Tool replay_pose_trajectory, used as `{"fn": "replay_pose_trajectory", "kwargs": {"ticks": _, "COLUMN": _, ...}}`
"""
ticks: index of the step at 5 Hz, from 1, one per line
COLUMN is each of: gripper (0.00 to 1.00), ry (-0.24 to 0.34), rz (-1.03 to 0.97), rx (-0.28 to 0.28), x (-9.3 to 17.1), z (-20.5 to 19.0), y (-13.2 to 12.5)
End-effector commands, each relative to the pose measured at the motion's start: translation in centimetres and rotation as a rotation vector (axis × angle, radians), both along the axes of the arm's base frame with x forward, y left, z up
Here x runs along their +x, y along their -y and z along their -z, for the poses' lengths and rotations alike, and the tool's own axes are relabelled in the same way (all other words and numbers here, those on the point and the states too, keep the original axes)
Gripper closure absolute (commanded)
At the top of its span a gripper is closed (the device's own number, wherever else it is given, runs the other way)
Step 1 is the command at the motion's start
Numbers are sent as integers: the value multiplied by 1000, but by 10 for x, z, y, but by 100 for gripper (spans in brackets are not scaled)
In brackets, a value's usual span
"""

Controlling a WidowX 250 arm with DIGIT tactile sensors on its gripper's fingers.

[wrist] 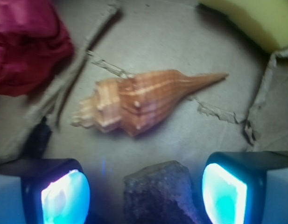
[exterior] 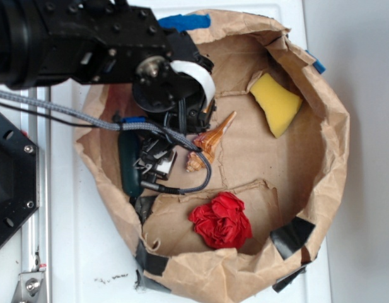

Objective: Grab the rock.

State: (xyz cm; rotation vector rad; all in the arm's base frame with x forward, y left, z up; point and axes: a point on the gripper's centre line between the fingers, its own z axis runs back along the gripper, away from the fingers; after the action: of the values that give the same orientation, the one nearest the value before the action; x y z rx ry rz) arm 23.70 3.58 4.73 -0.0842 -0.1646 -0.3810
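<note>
Progress: approach done, grasp pending | gripper (wrist: 144, 191) fingers spread wide, holding nothing | rough grey-brown stone rock (wrist: 158, 193) between them, bottom centre of frame

arm (exterior: 87, 44): black, screwed | cable (exterior: 68, 113): grey braided | gripper (wrist: 144, 191): blue-lit pads

Bright, even daylight is washing out the white table (exterior: 289, 19) along the top and right of the exterior view, leaving only soft shadows inside the paper bowl (exterior: 333, 151), while the black arm at the upper left is reading as a dark, detail-poor mass. The wrist view is looking dimmer and softly blurred throughout. There the gripper pads (wrist: 66, 198) are glowing overexposed cyan-white at the bottom corners, and the rock (wrist: 158, 193) at the bottom centre is sitting dark and out of focus.
</note>
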Motion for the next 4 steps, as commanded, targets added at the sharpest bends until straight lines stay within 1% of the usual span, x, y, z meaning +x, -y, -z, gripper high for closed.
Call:
{"fn": "replay_pose_trajectory", "kwargs": {"ticks": 1, "gripper": 0, "ry": 40, "rz": -46, "rx": 71, "x": 11, "z": 16, "y": 4}}
{"fn": "replay_pose_trajectory", "kwargs": {"ticks": 2, "gripper": 0, "ry": 27, "rz": -28, "rx": 72, "x": 8, "z": 18, "y": 5}}
{"fn": "replay_pose_trajectory", "kwargs": {"ticks": 3, "gripper": 0, "ry": -39, "rz": -14, "rx": 86, "x": 4, "z": 27, "y": 8}}
{"fn": "replay_pose_trajectory", "kwargs": {"ticks": 4, "gripper": 0, "ry": -72, "rz": 6, "rx": 88, "x": 0, "z": 31, "y": 13}}
